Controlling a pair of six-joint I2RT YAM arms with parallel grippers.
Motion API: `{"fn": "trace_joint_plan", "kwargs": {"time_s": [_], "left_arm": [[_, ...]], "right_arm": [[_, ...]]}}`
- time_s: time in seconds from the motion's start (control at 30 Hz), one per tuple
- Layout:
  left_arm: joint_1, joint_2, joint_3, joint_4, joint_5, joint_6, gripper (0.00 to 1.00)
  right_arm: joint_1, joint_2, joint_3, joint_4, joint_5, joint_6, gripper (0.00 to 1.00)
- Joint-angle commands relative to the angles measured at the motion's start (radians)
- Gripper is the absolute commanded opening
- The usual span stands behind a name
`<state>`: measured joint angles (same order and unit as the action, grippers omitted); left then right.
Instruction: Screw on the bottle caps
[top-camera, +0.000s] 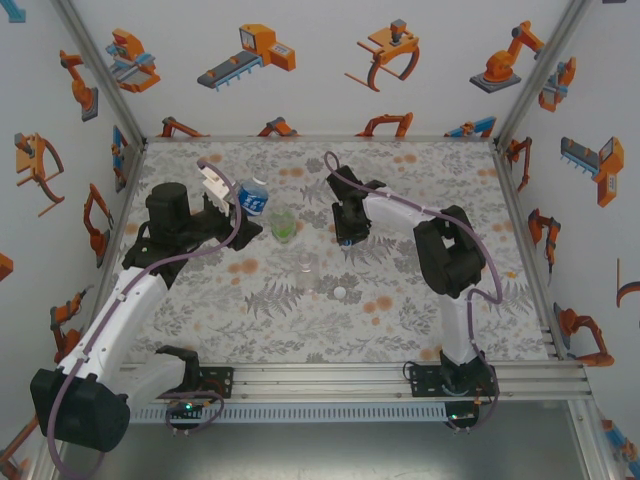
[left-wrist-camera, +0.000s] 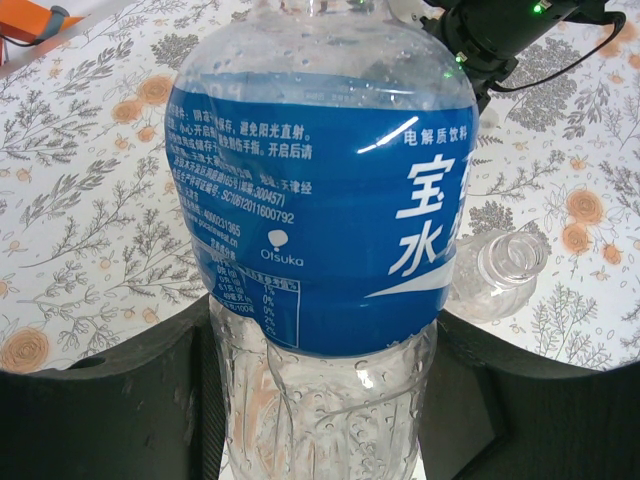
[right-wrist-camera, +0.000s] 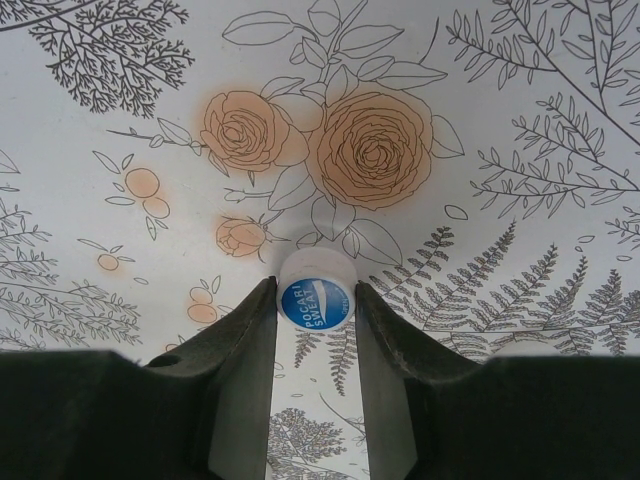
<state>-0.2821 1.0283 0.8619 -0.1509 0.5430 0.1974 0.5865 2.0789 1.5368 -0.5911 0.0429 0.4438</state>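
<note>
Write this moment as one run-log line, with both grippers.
left gripper: shut on blue-label bottle | right gripper: shut on blue-topped cap on table | white cap: loose on table

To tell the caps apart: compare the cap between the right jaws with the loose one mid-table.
The blue cap has a blue printed top; the white cap looks plain white. The blue cap sits between the jaws of the right gripper; the white cap lies free, nearer the arm bases. Both rest on the table, off any bottle.
</note>
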Motion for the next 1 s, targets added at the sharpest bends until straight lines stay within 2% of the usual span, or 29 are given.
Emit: {"fn": "trace_joint_plan", "kwargs": {"time_s": [0.0, 0.2, 0.43, 0.7, 0.97], "left_arm": [[-0.009, -0.001, 0.030, -0.006, 0.018, 0.018, 0.06], [-0.034, 0.017, 0.048, -0.027, 0.032, 0.067, 0.04], [-0.066, 0.075, 0.189, -0.141, 0.086, 0.147, 0.02], [-0.144, 0.149, 0.292, -0.242, 0.138, 0.342, 0.00], [-0.174, 0.228, 0.392, -0.260, 0.191, 0.413, 0.00]], "right_arm": [[0.009, -0.031, 0.008, -0.009, 0.006, -0.009, 0.27], [0.006, -0.152, -0.042, 0.001, 0.011, -0.070, 0.25], [0.005, -0.344, -0.076, -0.024, -0.029, -0.151, 0.23], [0.005, -0.566, -0.101, -0.011, -0.128, -0.306, 0.20], [0.004, -0.773, -0.152, 0.024, -0.275, -0.493, 0.18]]}}
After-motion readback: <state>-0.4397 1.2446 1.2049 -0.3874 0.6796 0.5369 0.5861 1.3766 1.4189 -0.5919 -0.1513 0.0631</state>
